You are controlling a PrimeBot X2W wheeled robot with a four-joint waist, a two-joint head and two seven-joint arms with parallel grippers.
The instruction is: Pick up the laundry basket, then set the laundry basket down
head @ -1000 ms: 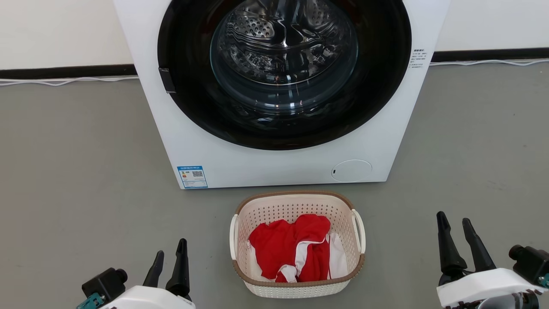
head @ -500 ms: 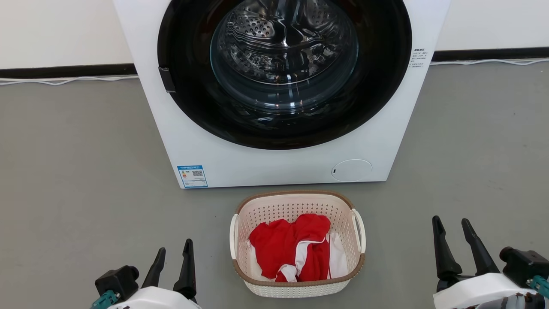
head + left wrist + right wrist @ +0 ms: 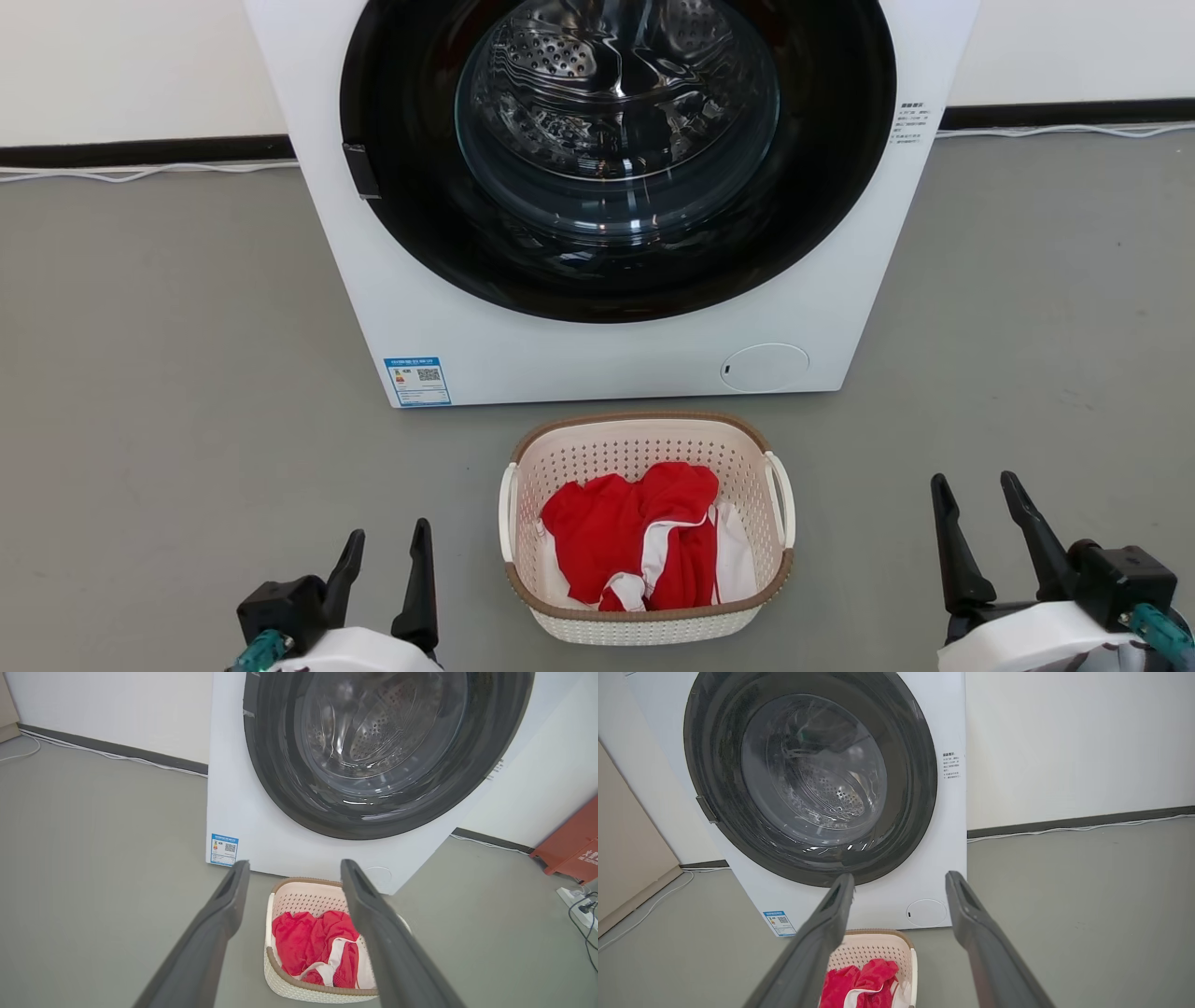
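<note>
The laundry basket (image 3: 647, 448) stands on the grey floor right in front of the washing machine; it is cream-white and perforated, with a brown rim and white side handles (image 3: 782, 495). Red and white clothes (image 3: 635, 546) lie inside it. My left gripper (image 3: 389, 539) is open at the lower left, a short way left of the basket and apart from it. At the lower right, further from the basket, my right gripper (image 3: 973, 483) is open too. The basket (image 3: 303, 896) shows between my left fingers (image 3: 219, 914) in the left wrist view, and the basket (image 3: 878, 947) sits low in the right wrist view beside my right fingers (image 3: 831, 914).
A white front-loading washing machine (image 3: 579, 364) with a dark round door (image 3: 616, 159) stands behind the basket. White cables (image 3: 140, 173) run along the wall's dark skirting. A red object (image 3: 570, 844) and a power strip (image 3: 572, 896) lie to the machine's right.
Both grippers have shifted inward toward the basket, the left one to the right, the right one slightly left. The basket has stayed in place.
</note>
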